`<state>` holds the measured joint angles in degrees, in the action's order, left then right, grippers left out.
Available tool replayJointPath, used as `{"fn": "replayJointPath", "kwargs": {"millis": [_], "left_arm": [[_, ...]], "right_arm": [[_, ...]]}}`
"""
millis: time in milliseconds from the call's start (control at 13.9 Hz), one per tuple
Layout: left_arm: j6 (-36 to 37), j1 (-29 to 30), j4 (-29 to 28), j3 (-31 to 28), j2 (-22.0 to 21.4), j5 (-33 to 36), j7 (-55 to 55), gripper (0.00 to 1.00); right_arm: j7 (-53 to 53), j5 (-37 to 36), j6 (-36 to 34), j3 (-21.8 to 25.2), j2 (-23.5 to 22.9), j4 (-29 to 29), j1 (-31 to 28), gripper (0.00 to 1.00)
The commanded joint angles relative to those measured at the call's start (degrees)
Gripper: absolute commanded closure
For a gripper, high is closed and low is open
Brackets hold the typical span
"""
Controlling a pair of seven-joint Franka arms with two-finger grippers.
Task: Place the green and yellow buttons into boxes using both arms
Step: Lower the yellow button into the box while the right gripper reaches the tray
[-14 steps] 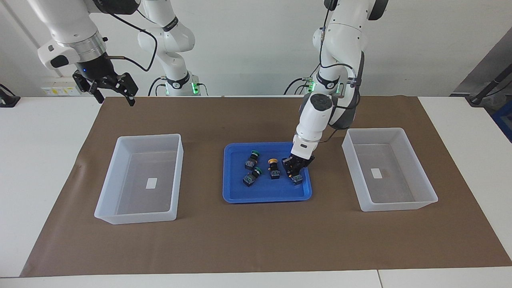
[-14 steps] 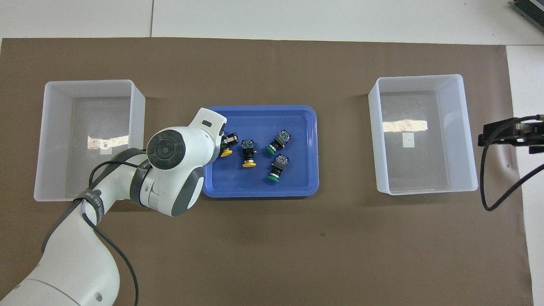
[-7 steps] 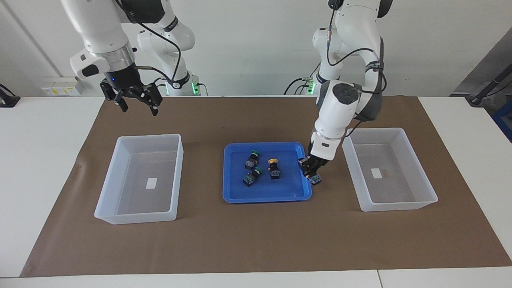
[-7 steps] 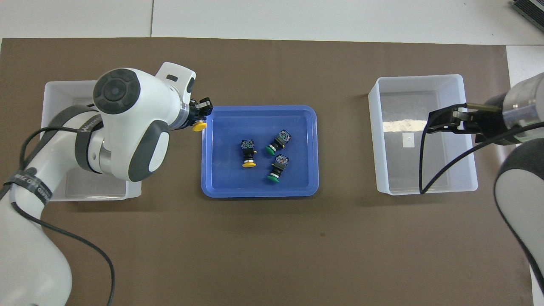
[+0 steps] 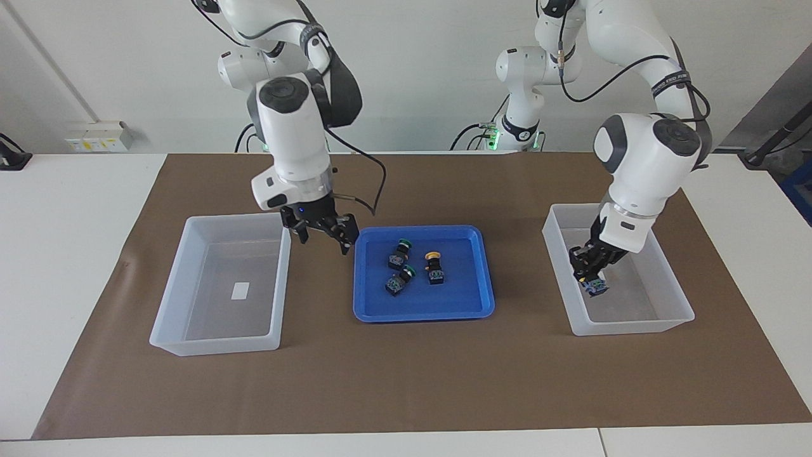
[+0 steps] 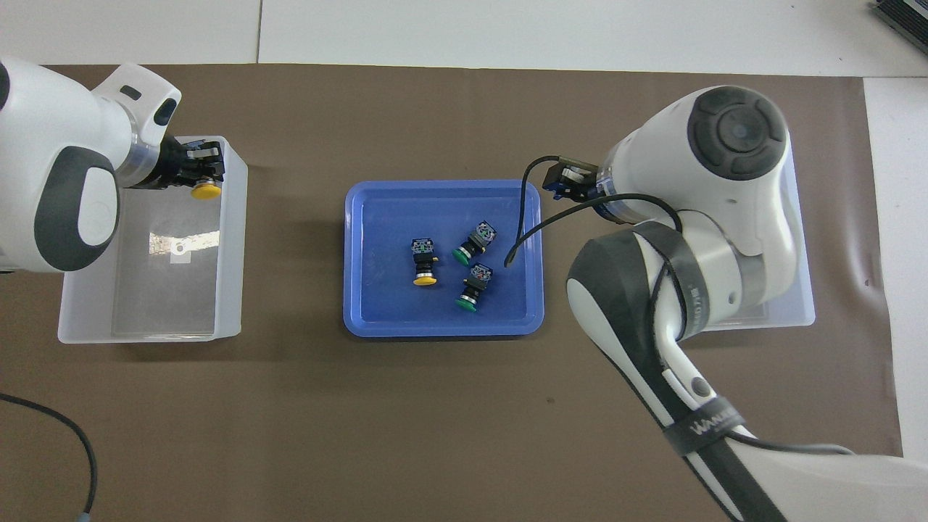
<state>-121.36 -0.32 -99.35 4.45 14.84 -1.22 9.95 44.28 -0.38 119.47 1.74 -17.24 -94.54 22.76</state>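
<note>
At the right arm's end of the brown mat (image 5: 406,381), one white box (image 5: 219,285) sits with a small sticker on its floor. The right gripper (image 5: 320,231) hangs in the air over the gap between this box and the blue tray (image 5: 380,311), fingers spread and holding nothing.

The blue tray lies at the middle of the mat, between the two boxes and well apart from each. Inside it are three buttons lying on their sides: a green button (image 5: 399,252) on the side of the tray nearer to the robots, a second green button (image 5: 398,280) farther from the robots than the first, and a yellow button (image 5: 434,266) beside them, toward the left arm's end of the tray.

At the left arm's end of the mat, the left gripper (image 5: 590,270) is up over the other white box (image 5: 634,324), fingers clamped on the held yellow button (image 6: 206,190), above the box floor.
</note>
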Motion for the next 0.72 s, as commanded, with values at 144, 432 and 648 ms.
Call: {"fn": "replayJointPath", "kwargs": {"millis": [144,432,648], "left_arm": [[-12.83,5.59,-18.41,0.56,-6.40,0.17,-12.22,1.00],[-19.85,7.53,-25.61,0.56,-6.32,0.17,-12.58,0.78],[-22.00,6.92,-26.61,0.56,-5.79,0.26,-12.49,0.13]], "right_arm": [[8.35,0.56,7.16,-0.07,-7.70,1.91,4.64,0.00],[9.16,0.38,12.71,-0.07,-11.84,1.91,7.30,0.00],[8.72,-0.23,12.89,-0.07,-12.63,1.29,8.35,0.00]]}}
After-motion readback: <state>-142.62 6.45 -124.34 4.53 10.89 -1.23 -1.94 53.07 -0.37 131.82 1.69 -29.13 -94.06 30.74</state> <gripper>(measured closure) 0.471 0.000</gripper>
